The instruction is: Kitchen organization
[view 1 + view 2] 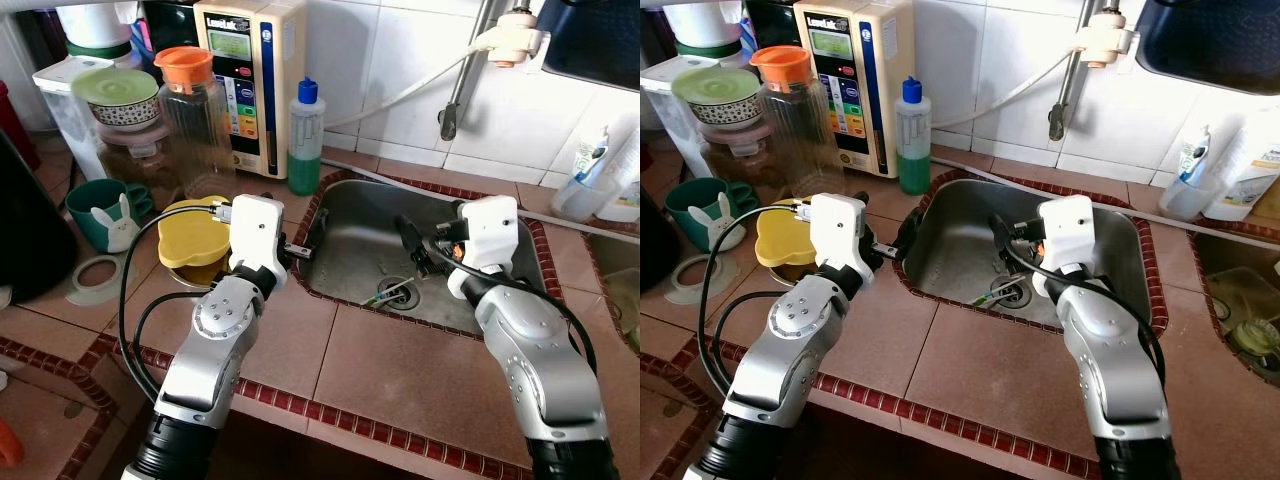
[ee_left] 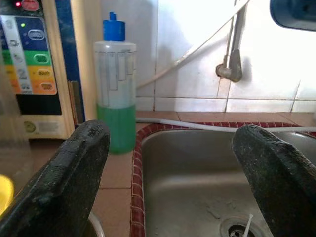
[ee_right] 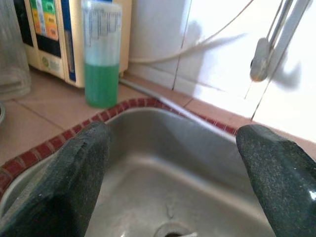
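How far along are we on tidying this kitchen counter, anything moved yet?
Nothing looks done yet. Both end effectors are open and empty: the left end effector at the sink's left rim, the right end effector over the basin. Still left: the soap bottle, yellow bowl, green mug and pitcher crowd the counter, and something lies at the drain.

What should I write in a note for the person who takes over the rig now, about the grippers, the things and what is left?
Left gripper: open, holding nothing, at the left rim of the sink.
Right gripper: open, holding nothing, over the sink basin near the drain.
Things: green soap bottle upright on the counter at the sink's back left corner. Yellow container beside the left arm. Glass jug with orange lid and green rabbit mug further left. A small thin item lies at the drain; I cannot tell what it is.
Done: nothing picked up yet, as far as things lie.
Left: probably clear the drain item, then tidy the counter.
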